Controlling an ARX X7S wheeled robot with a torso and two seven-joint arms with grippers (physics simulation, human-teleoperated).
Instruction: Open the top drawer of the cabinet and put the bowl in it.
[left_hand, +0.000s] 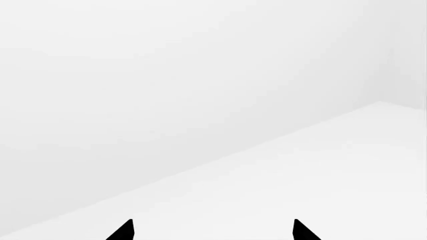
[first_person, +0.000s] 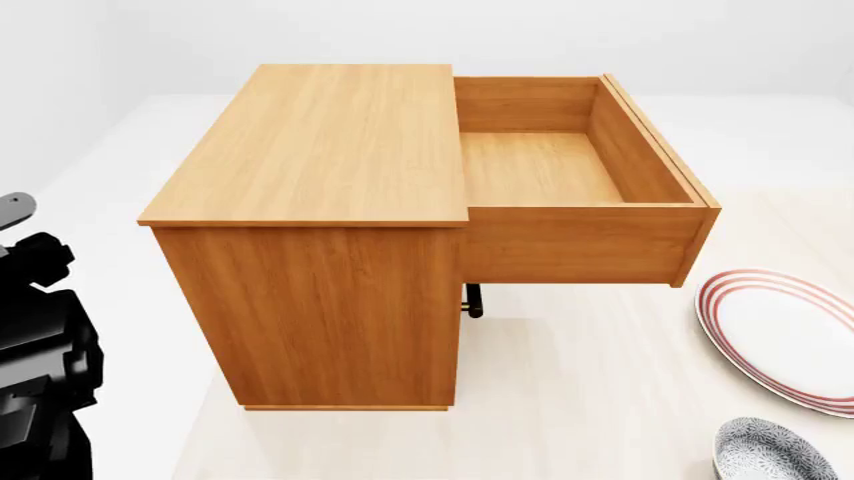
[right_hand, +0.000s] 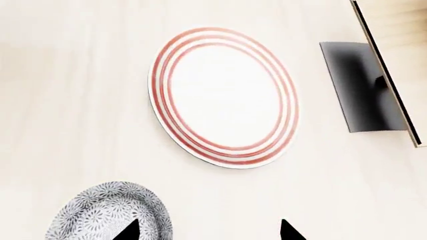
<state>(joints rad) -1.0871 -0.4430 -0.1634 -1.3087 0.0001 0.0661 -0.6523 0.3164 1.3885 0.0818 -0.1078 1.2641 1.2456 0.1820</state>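
Observation:
The orange-brown cabinet (first_person: 320, 240) stands in the middle of the head view. Its top drawer (first_person: 587, 235) is pulled far out to the right, and its shallow wooden inside (first_person: 534, 165) holds nothing. The blue-grey speckled bowl (first_person: 771, 452) sits on the pale floor at the lower right, cut by the frame edge. My right gripper (right_hand: 210, 231) hovers open above the floor, one fingertip (right_hand: 129, 231) over the rim of the bowl (right_hand: 107, 212). My left gripper (left_hand: 213, 230) is open too, facing only white wall and floor. The dark left arm (first_person: 40, 370) shows left of the cabinet.
A flat white plate with red rings (first_person: 787, 335) lies on the floor between the bowl and the open drawer; it is also in the right wrist view as the plate (right_hand: 223, 97). A pale tilted board on a dark base (right_hand: 360, 90) stands beyond the plate.

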